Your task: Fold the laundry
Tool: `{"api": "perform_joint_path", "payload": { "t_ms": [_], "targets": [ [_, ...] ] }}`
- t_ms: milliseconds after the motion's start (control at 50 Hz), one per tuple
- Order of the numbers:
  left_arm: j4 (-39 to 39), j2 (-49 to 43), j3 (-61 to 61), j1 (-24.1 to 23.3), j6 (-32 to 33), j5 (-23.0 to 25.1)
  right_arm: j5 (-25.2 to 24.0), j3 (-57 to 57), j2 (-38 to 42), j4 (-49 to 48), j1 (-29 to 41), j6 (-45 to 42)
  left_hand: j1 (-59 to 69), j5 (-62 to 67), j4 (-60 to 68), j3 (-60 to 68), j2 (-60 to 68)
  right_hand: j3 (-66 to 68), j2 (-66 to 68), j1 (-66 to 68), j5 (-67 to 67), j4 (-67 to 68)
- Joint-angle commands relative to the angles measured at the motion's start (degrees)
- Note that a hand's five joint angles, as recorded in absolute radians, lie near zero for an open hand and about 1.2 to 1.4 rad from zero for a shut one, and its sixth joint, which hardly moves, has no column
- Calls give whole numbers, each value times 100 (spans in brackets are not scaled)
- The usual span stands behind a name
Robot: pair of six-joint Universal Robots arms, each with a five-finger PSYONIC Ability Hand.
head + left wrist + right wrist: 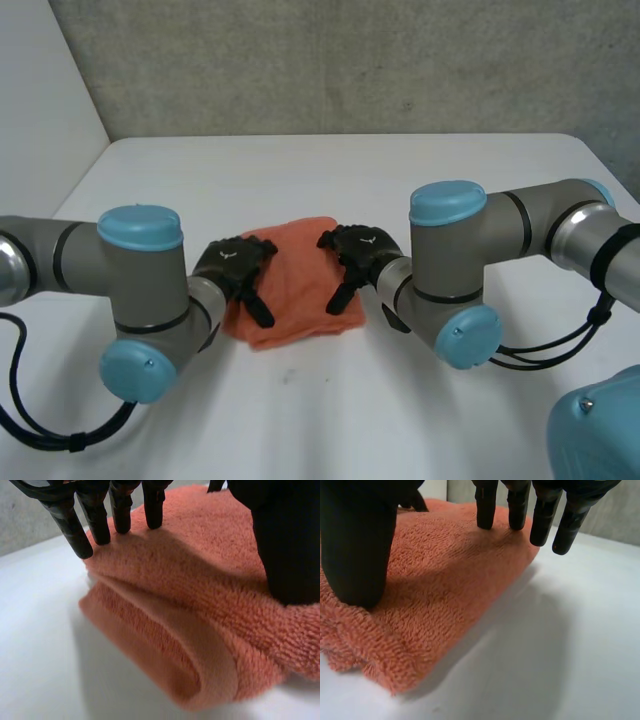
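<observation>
I press the folded orange towel [298, 290] flat: left hand [236, 266] and right hand [356, 254] on its opposite edges, fingers straight, gripping nothing. Judged next: lift clear.

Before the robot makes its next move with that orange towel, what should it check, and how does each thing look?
1. Towel folded: the orange towel lies in layers, ok.
2. Left hand placed: on the towel's left part, fingers straight, tips on the cloth, ok.
3. Right hand placed: on the right part, fingers straight on top, ok.
4. Edges even: a lower layer juts out past the top one by the left hand's fingertips, not ok.
5. Room to work: bare white table all around, ok.
6. Underside flat: cannot tell.
</observation>
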Motion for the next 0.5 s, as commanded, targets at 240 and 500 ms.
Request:
{"api": "perform_joint_path", "payload": {
  "t_ms": [240, 500],
  "targets": [
    [-267, 2395, -53, 249, 147, -41, 197, 692, -2570, -101, -494, -18, -132, -243, -159, -192, -137, -203, -229, -154, -350, -317],
    [-1285, 3627, 132, 882, 112, 731, 313, 2689, -4596, -1034, -1471, -474, -132, -243, -159, -192, -137, -203, -229, -154, -350, -317]
  ]
}}
